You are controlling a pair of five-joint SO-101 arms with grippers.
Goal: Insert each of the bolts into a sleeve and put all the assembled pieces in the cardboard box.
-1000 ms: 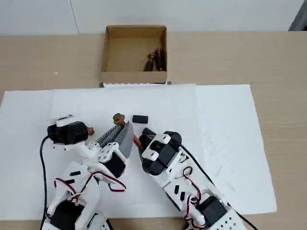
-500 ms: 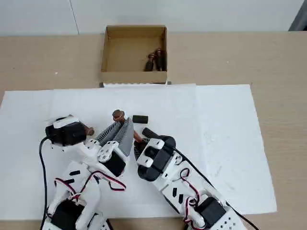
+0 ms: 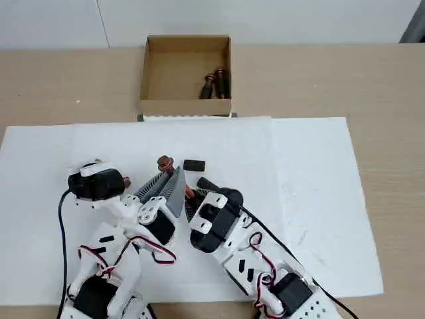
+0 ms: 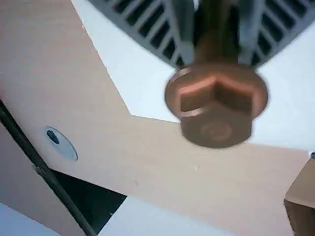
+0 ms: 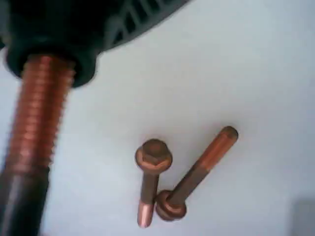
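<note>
Left gripper (image 3: pixel 169 174) jaws clamped on copper hex-head bolt (image 3: pixel 165 162), over white paper sheet (image 3: pixel 312 173); small black cylindrical sleeve (image 3: pixel 193 165) lies just beside. Right gripper (image 3: pixel 194 193) close alongside, grip cannot tell. Two assembled pieces (image 3: pixel 216 83) inside brown cardboard box (image 3: pixel 151 106)

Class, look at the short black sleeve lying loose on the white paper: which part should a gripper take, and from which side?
Take the short black sleeve across its middle, coming from above. It lies on its side on the white paper, long axis across the table, so closing on its near and far flanks should hold best.
</note>
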